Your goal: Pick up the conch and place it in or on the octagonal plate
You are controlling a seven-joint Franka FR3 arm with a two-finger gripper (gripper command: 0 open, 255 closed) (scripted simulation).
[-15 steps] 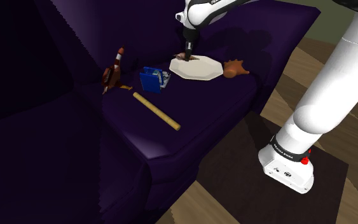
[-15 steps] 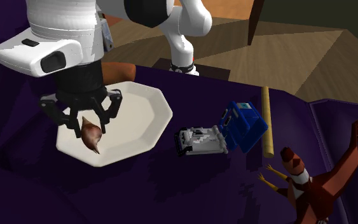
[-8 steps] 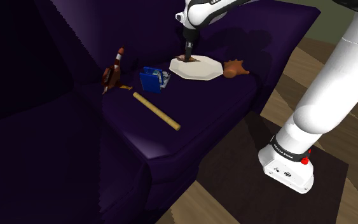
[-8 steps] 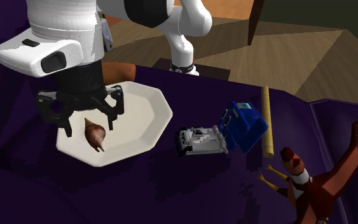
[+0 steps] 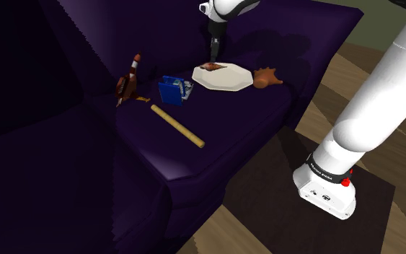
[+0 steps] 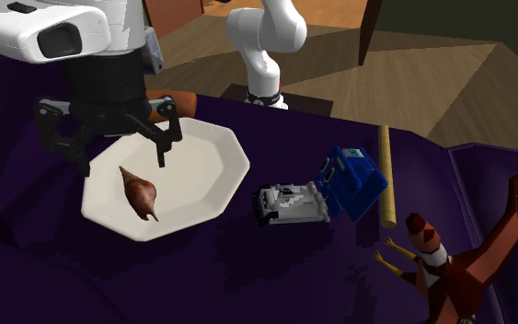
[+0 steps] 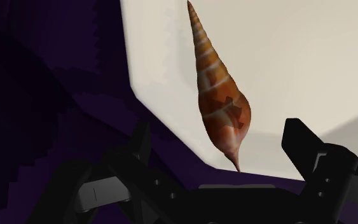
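Note:
A brown spiral conch lies on its side on the white octagonal plate, near the rim on the second exterior view's left. My black gripper hangs open just above it, and neither finger touches the shell. In the wrist view the conch lies on the plate beyond the two spread fingers. In the shoulder view the gripper hovers over the plate at the far end of the dark purple sofa seat, with the conch below it.
A blue box with a grey-white piece lies beside the plate. A wooden stick and a brown-and-white figure rest further along the seat. A brown object sits at the plate's other side. The sofa back rises behind.
The gripper was shut on the conch over the plate; it has opened, the conch now lies on the plate, and the hand has risen.

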